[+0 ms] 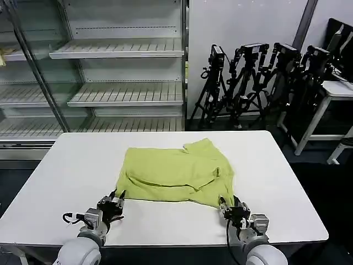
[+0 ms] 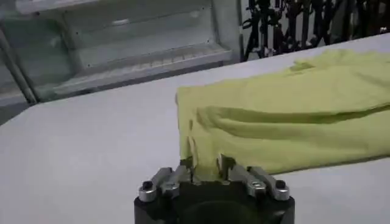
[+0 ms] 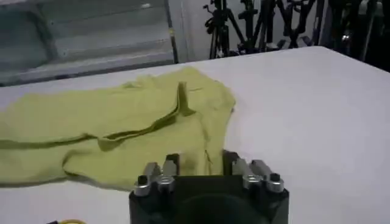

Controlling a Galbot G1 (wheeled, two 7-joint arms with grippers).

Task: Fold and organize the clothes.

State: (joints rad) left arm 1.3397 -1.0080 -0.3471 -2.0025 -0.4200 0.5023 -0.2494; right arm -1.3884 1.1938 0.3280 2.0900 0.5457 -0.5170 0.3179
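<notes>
a: the white tabletop [image 1: 66, 165] fills the lower half of the head view; the yellow-green t-shirt [image 1: 174, 174] lies crumpled at its middle, long axis running left to right.

b: we sit at its near hem. our left end effector [image 1: 117, 200], lower left, is narrowly parted around the left corner; our right end effector [image 1: 229, 208], lower right, stands wider around the right corner.

a: equally near, we judge.

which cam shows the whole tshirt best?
Head view: the whole T-shirt lies on the white table, every edge visible. Left wrist view catches the corner by the left gripper; right wrist view the end by the right gripper.
</notes>
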